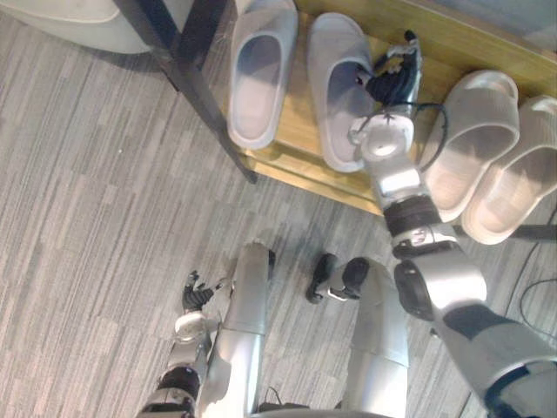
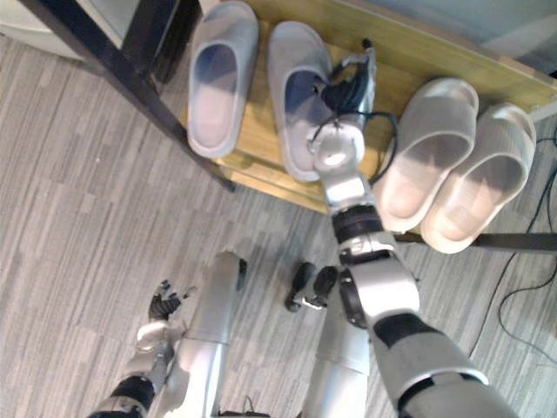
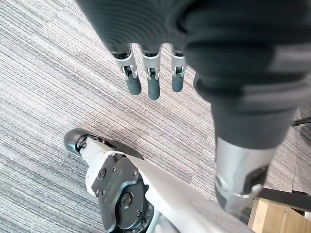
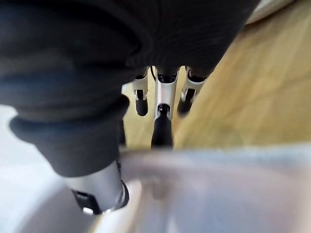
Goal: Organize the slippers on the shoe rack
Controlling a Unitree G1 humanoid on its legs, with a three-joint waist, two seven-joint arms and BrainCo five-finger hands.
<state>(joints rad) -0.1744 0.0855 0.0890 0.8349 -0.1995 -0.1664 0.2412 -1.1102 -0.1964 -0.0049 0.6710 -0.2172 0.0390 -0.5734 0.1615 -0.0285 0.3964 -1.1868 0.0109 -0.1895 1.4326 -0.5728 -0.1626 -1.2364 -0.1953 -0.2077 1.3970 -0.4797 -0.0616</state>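
Right hand [image 1: 396, 77] – fingers [image 4: 163, 124] opening on the grey slipper's [image 1: 335, 52] rim – should nudge it gently, square beside its mate [image 1: 261, 52]; left hand [image 1: 198, 292] hangs loose-fingered

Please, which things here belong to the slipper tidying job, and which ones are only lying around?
Job: left grey slipper; right grey slipper, with the right hand at it; inner beige slipper; outer beige slipper; wooden shoe rack.
Around: carpet; pale rounded object; left hand, open over the carpet.
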